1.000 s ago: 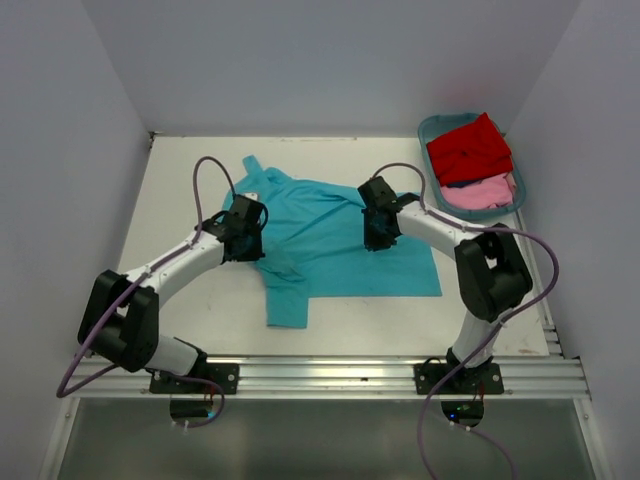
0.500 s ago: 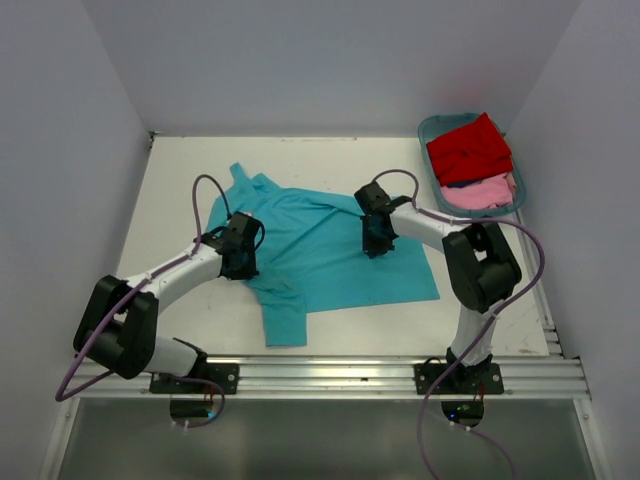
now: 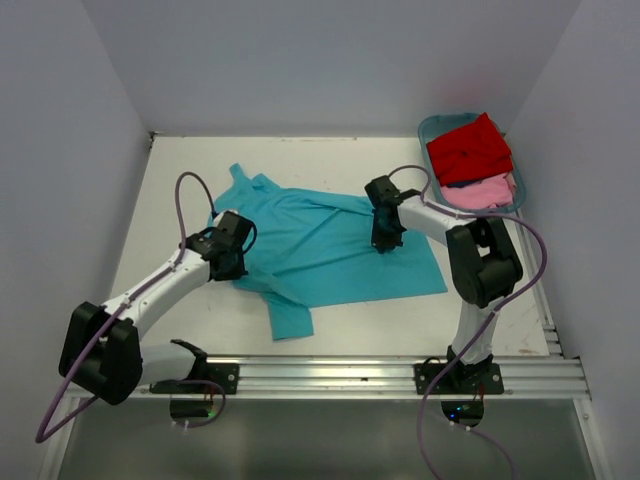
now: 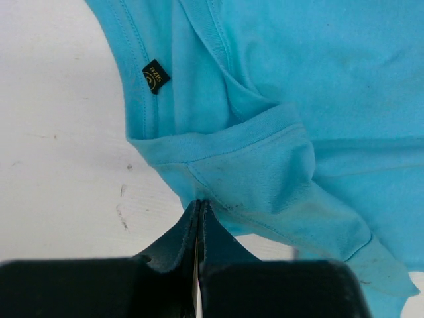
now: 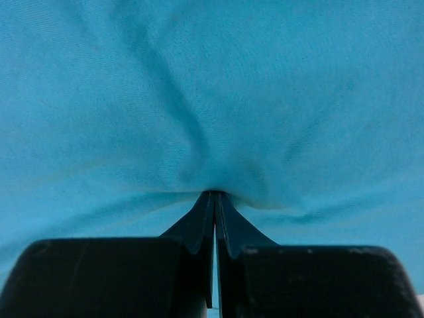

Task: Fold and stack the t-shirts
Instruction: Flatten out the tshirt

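Observation:
The turquoise t-shirt (image 3: 320, 250) lies spread and rumpled on the white table, one sleeve trailing toward the near edge. My left gripper (image 3: 232, 262) is shut on the shirt's left edge near a sleeve hem (image 4: 225, 142); its fingertips pinch the cloth (image 4: 199, 203). My right gripper (image 3: 385, 240) is shut on a fold of the turquoise cloth (image 5: 212, 99) at the shirt's right side, the fabric bunching at the tips (image 5: 213, 193). A red t-shirt (image 3: 468, 148) and a pale pink t-shirt (image 3: 484, 192) lie in the tub at the back right.
A teal plastic tub (image 3: 429, 128) stands at the table's back right corner against the wall. White walls close in the table on three sides. A metal rail (image 3: 330, 372) with both arm bases runs along the near edge.
The right gripper has shut on the shirt. The left arm has drawn its edge of the shirt leftward and toward the near side, spreading the cloth; the right gripper has shifted slightly right.

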Action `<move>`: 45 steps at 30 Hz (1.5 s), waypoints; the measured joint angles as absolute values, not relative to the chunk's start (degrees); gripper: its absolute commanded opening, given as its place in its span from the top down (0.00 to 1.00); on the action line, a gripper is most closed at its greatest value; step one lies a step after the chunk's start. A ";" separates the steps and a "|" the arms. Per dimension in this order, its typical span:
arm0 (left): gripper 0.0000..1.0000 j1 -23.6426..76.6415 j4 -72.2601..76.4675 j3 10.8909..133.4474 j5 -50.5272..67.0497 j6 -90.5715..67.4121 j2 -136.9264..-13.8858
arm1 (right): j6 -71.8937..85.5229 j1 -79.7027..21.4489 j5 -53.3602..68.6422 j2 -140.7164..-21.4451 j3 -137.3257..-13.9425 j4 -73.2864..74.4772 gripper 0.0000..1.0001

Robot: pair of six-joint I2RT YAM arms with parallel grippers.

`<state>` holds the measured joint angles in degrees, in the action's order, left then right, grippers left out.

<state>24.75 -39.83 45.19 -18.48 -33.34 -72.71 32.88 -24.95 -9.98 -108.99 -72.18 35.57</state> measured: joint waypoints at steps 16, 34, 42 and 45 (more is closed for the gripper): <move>0.95 10.63 -43.68 46.30 -11.20 -32.47 -62.37 | 33.41 -23.51 -13.10 -109.06 -72.40 36.36 1.00; 0.23 11.66 -35.16 45.93 4.78 -32.14 -55.90 | 31.86 -21.91 -14.96 -108.97 -72.42 37.21 1.00; 0.42 36.84 -32.86 46.17 6.55 -35.40 -68.18 | 30.94 -21.67 -13.87 -109.01 -72.75 37.45 1.00; 0.48 42.28 -33.15 46.19 4.05 -37.01 -70.46 | 30.81 -21.67 -13.63 -109.14 -73.03 37.76 1.00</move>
<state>42.28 -33.15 46.19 4.05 -37.01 -70.46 30.81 -21.67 -13.63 -109.14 -73.03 37.76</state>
